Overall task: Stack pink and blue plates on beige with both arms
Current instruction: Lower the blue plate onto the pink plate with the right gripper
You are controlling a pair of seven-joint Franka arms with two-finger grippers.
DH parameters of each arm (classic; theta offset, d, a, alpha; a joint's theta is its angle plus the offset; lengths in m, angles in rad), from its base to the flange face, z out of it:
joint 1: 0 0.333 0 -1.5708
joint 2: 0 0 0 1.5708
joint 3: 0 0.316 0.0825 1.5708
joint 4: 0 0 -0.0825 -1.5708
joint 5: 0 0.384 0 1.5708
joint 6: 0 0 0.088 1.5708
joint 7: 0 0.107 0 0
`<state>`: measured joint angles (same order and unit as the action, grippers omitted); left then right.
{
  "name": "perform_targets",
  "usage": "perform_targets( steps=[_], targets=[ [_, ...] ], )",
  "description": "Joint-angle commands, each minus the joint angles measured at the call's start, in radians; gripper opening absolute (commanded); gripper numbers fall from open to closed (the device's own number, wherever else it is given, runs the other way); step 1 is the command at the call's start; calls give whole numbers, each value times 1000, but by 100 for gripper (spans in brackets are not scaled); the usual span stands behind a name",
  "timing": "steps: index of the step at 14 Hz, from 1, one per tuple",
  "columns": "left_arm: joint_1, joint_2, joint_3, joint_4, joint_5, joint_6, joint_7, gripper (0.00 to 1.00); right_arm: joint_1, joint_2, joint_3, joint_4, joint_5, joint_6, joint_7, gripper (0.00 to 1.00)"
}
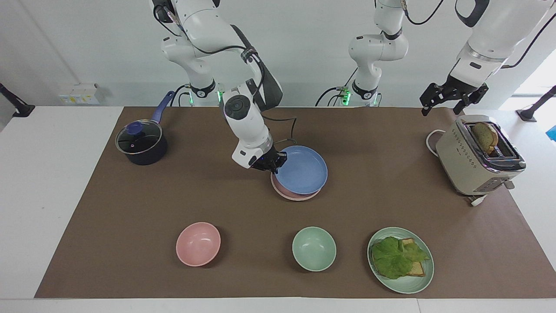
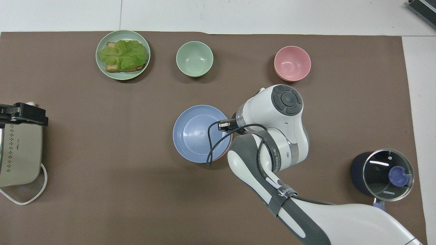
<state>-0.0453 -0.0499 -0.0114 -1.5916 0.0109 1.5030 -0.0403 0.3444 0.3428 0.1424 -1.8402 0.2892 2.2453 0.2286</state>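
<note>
At the middle of the brown mat point(image 1: 130, 208), between the pot point(image 1: 141, 143) and the toaster point(image 1: 478, 156), the right gripper point(image 1: 270, 164) is clamped shut on the rim of the blue plate point(image 1: 302, 175), on the edge toward the pot; the blue plate sits slightly tilted over the pink plate point(image 1: 289, 194), of which only a thin crescent shows at the edge nearer the pot; from overhead the blue plate point(image 2: 199, 133) covers almost all of the pink plate point(image 2: 226, 154); no beige plate can be seen, so whether one lies under the pink plate cannot be told; the left gripper point(image 1: 451, 96) hangs in the air over the toaster's end of the mat, fingers spread and empty, waiting; farther from the robots than the plates stand a pink bowl point(image 1: 198, 243), a green bowl point(image 1: 313, 248) and a green plate point(image 1: 428, 278) bearing a sandwich with lettuce; judged from this, the step in hand is setting the blue plate on top of the pile, the last placement; the next move likely calls for lowering the held edge until the plate lies flat and centred, then opening the fingers and lifting straight up so the rim is not dragged askew.
</note>
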Motion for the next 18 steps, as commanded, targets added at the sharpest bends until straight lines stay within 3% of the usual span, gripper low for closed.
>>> perform_targets(
  steps=[1,16,18],
  targets=[
    [5,-18,-6,-18,9,0,-7,100,-15,-1,5,-19,30,42,-55,0],
    [5,-18,-6,-19,9,0,-7,100,-18,27,5,-34,28,105,-107,1],
    [5,-18,-6,-19,9,0,-7,100,-13,33,5,-40,28,114,-106,10]
  ],
)
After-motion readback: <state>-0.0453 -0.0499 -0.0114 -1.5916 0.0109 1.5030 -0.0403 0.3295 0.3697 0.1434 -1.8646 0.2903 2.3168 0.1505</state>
